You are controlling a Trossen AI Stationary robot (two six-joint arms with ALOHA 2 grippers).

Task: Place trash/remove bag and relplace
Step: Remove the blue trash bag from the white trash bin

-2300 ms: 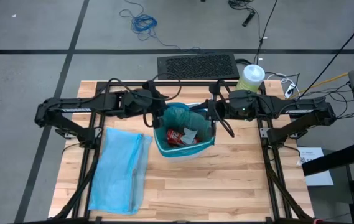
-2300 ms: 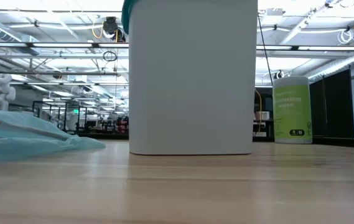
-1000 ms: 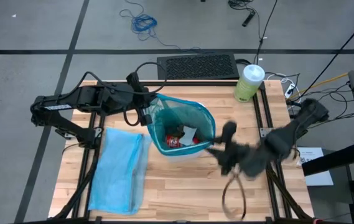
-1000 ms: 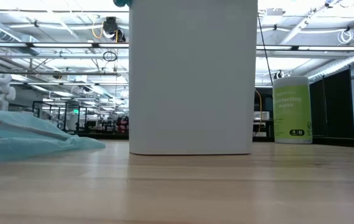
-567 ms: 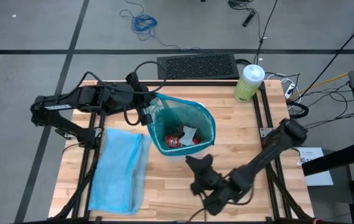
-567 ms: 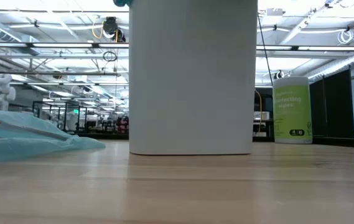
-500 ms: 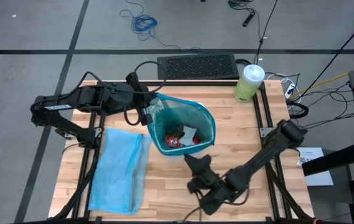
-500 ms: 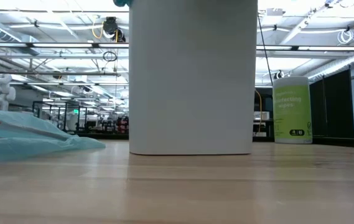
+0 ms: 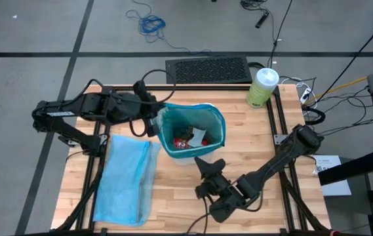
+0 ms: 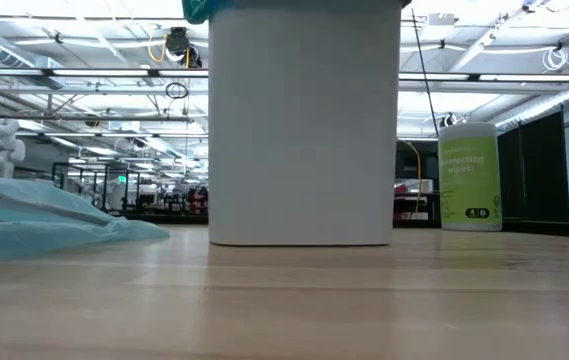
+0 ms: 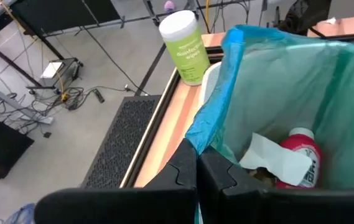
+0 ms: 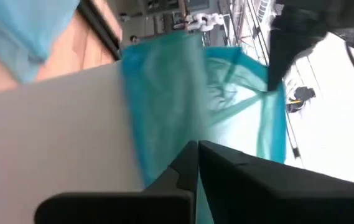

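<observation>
Bag (image 9: pixel 202 121) rim pinched by left end effector (image 9: pixel 155 123); right end effector (image 9: pixel 207 166) (now clamped together) near bin (image 10: pixel 304 120).

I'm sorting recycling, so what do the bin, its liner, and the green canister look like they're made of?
The bin looks like smooth matte white plastic, with plain seamless walls. Its liner seems thin teal plastic film: translucent, crinkled, folded over the rim. The green canister appears to be plastic with a glossy printed label and a white lid, though that's less certain.

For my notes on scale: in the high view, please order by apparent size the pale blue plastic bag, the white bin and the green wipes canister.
1. Pale blue plastic bag
2. White bin, whose teal-lined mouth looks smaller
3. Green wipes canister
</observation>
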